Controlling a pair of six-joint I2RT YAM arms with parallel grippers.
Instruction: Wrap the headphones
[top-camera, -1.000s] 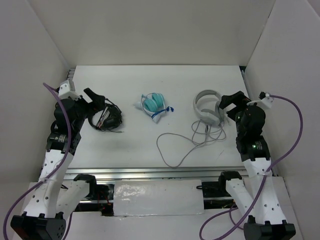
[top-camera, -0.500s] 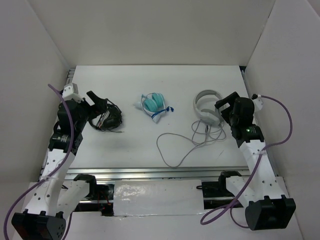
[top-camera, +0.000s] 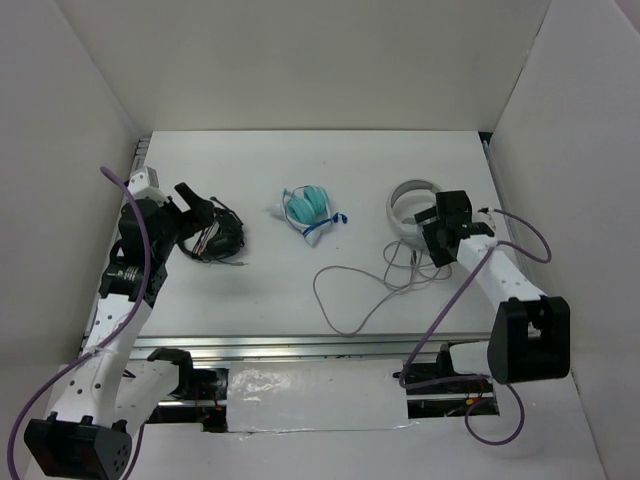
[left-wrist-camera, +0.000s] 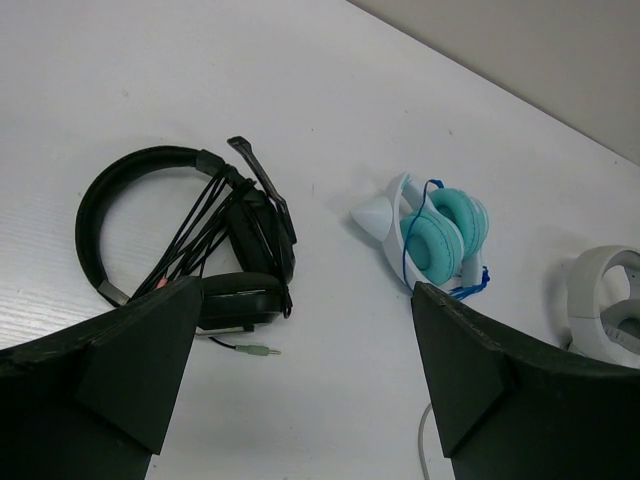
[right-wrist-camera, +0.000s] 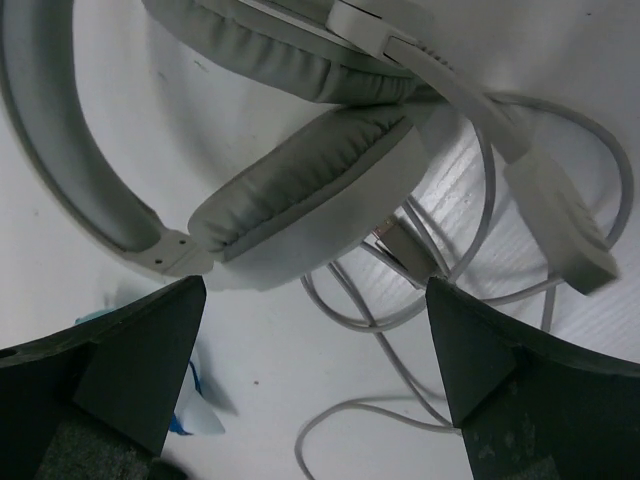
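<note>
Three plain white walls box in your flat white table. On its right side lie the large light-grey over-ear headphones, with their thin grey cable sprawling loose towards the near edge. Your right gripper hangs close over an earcup, jaws spread wide, gripping nothing. Small teal cat-ear headphones sit mid-table. A black headset with bundled cord lies at the left, just ahead of your left gripper, likewise wide open and empty.
</note>
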